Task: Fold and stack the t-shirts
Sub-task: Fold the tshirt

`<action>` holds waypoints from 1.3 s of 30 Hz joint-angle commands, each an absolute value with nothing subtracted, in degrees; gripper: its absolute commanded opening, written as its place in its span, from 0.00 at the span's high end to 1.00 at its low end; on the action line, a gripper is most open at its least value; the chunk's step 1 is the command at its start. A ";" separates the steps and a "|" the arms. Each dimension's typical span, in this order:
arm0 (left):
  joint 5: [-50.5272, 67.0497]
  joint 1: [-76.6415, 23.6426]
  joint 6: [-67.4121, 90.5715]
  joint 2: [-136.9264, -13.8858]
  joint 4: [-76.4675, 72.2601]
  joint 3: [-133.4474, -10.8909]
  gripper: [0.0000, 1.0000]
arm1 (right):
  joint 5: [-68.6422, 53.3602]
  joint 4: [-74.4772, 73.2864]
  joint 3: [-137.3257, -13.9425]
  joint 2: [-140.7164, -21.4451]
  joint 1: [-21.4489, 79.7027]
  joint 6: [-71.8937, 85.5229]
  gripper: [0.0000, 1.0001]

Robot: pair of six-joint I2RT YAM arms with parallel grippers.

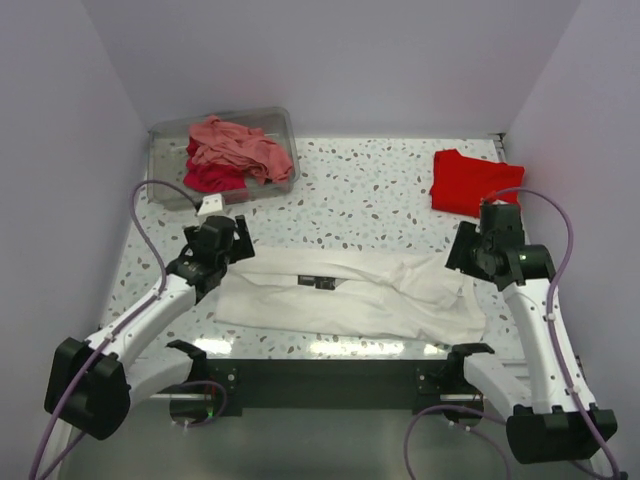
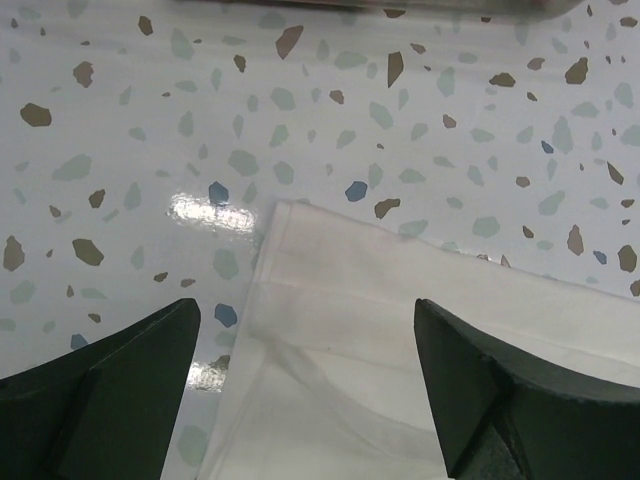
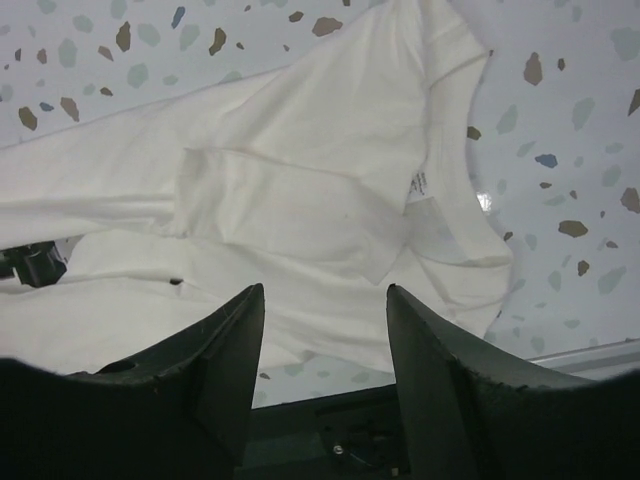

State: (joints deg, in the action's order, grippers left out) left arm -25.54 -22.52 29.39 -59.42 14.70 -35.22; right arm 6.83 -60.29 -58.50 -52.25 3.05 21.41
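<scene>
The white t-shirt (image 1: 350, 290) is spread across the near part of the bench (image 1: 370, 190), partly folded and still rumpled, with its long axis running left to right. The left pincer (image 1: 238, 240) is held just over the shirt's far-left corner, its jaws wide apart and nothing grasped; in the left wrist view that corner is seen between and below the jaws. The right pincer (image 1: 465, 252) is poised over the bunched right end, also parted and grasping nothing. Each end is thus served by the arm nearer to it, and the cloth lies between the two. A further fold would probably be made across the long axis. The folded red t-shirt (image 1: 462, 183) lies at the far right, well apart, where the stack is judged to be built.
</scene>
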 commanded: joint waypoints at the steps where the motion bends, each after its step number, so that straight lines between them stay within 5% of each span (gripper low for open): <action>1: -23.21 -23.38 29.36 -63.27 13.54 -38.67 0.06 | 3.77 -53.55 -56.70 -54.84 7.53 22.58 0.45; 7: -21.53 -23.47 28.39 -66.09 12.13 -40.51 0.02 | 5.63 -44.75 -56.42 -64.85 16.78 25.49 0.47; 31: -21.62 -23.47 27.51 -67.76 13.80 -39.99 0.00 | 3.43 -26.72 -53.00 -87.89 17.93 25.93 0.51; 36: -22.15 -23.47 27.16 -67.68 13.97 -39.81 0.00 | 3.60 -26.28 -52.56 -90.08 18.54 25.84 0.62; 39: -22.50 -23.47 27.16 -67.41 14.15 -39.81 0.00 | 4.22 -27.33 -52.12 -89.13 18.89 25.49 0.85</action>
State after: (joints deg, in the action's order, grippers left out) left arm -21.67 -23.29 27.94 -67.64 14.70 -39.09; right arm 3.88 -28.18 -52.73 -89.97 18.39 25.19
